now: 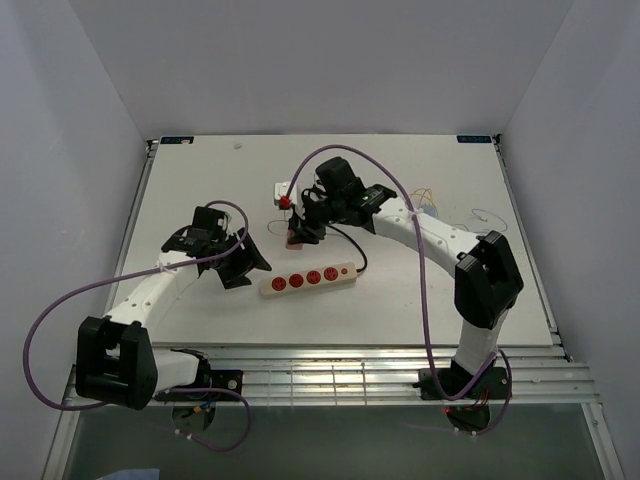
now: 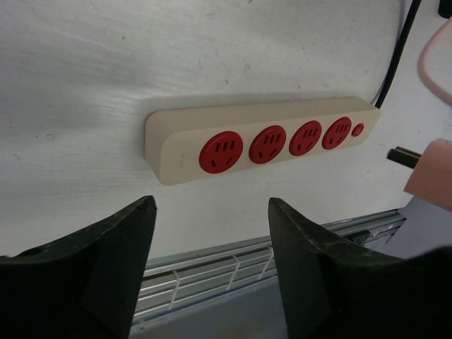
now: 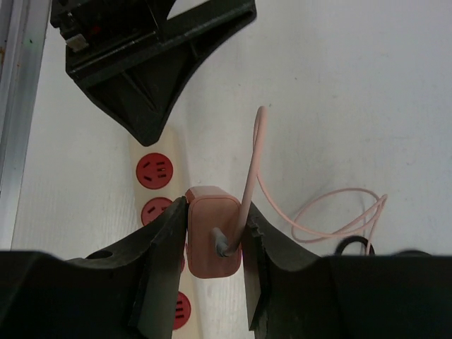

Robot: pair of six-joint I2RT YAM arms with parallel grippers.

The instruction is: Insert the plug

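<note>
Plug [image 3: 212, 240], pink, sits pinched in the right pincer [image 3: 212, 215], hanging over the red sockets of the power strip [image 2: 261, 138]. The left pincer [image 2: 212, 205] is spread and empty, near the strip on the white surface [image 2: 106, 63].

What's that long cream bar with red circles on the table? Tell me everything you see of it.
A power strip: a cream, plastic-looking bar with four red sockets in a row, all empty, and a small red button at one end, where a black cord leaves. It lies flat, sockets up, on the table; nothing else touches it.
</note>
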